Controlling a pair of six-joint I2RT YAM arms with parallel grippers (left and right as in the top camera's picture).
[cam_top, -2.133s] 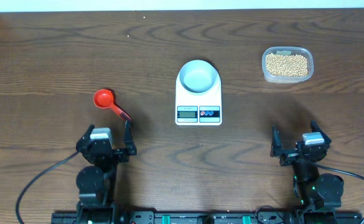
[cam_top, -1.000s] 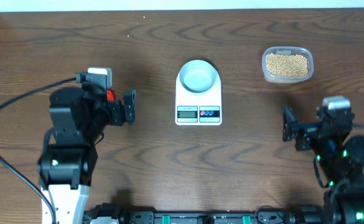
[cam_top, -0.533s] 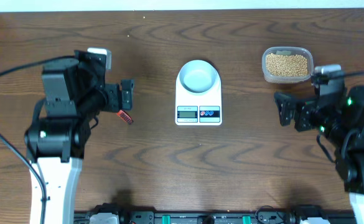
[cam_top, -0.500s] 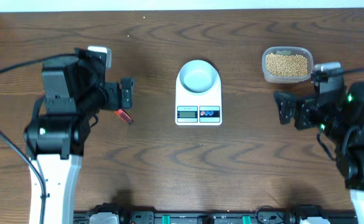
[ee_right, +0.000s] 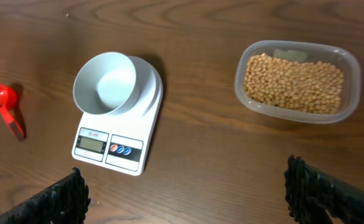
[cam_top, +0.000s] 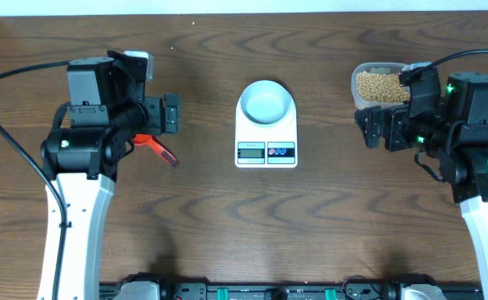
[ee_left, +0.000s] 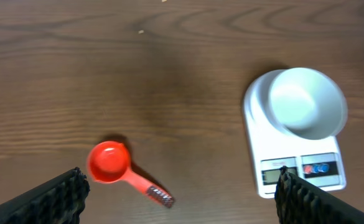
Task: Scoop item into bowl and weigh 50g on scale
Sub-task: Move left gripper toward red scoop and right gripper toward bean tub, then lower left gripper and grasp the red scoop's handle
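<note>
atop scale (cam_top: 266,137), bowl (cam_top: 266,103) sits — left pincer (cam_top: 169,114), right pincer (cam_top: 369,129) both spread apart, unladen; beans (ee_right: 294,84) in tub (ee_right: 239,93).

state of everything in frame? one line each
bowl: empty, sitting on the scale
scale: bowl on top, display unreadable
tub: open, holding beans
scoop: empty, lying loose, not held
left gripper: open, empty
right gripper: open, empty
</note>
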